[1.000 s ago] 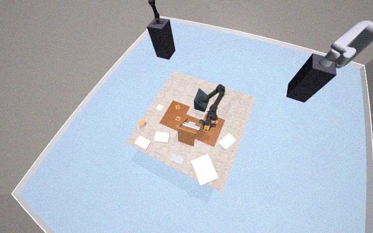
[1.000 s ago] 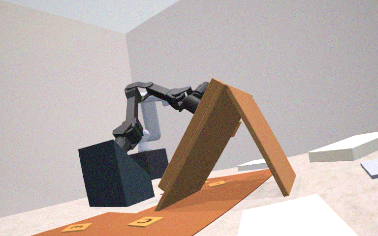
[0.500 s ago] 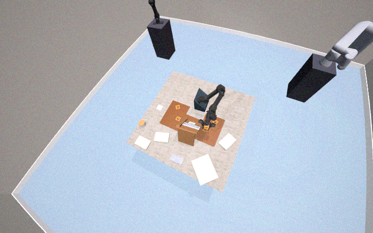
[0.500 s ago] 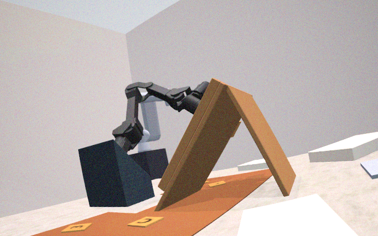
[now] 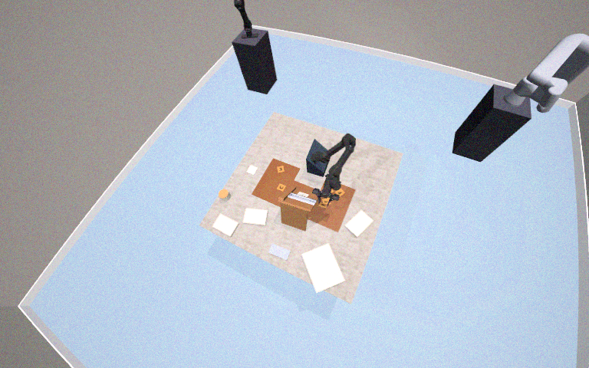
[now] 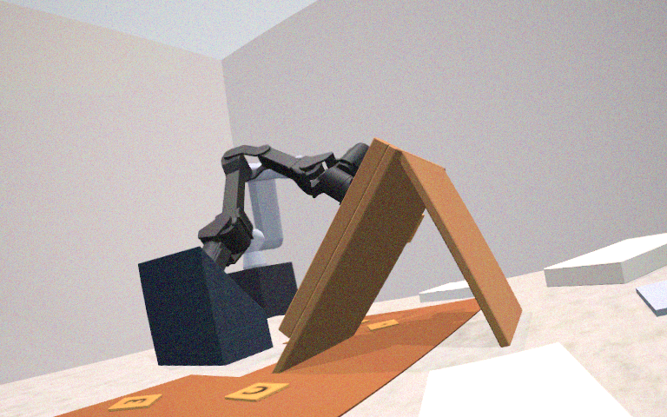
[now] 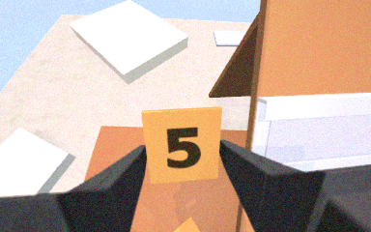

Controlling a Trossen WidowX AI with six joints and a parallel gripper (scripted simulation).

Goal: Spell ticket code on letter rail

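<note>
My gripper [image 5: 324, 199] [image 7: 183, 147] is shut on the orange tile marked 5 [image 7: 156, 121], gripping it by its side edges. The tile is raised and upright in the wrist view, left of the leaning board [image 6: 353, 255] [image 7: 314, 48] and apart from it. The pale rail [image 5: 301, 198] [image 7: 314, 108] runs across the board; no tile shows in its visible part. Two loose tiles [image 5: 280, 169] [image 5: 281, 187] [image 6: 135, 402] [image 6: 256, 392] lie on the brown mat [image 5: 267, 184], the nearer marked like a C. Another tile [image 5: 339, 192] [image 6: 382, 325] lies near the gripper. The ticket's code is unreadable.
White slabs [image 5: 322, 267] [image 5: 359, 223] [image 5: 255, 216] [image 7: 128, 39] lie around the mat. A pale blue slab [image 5: 279, 251] [image 7: 229, 38] lies behind the board. An orange round object [image 5: 223, 194] stands near the counter's edge. The arm stands by a dark block [image 6: 181, 309].
</note>
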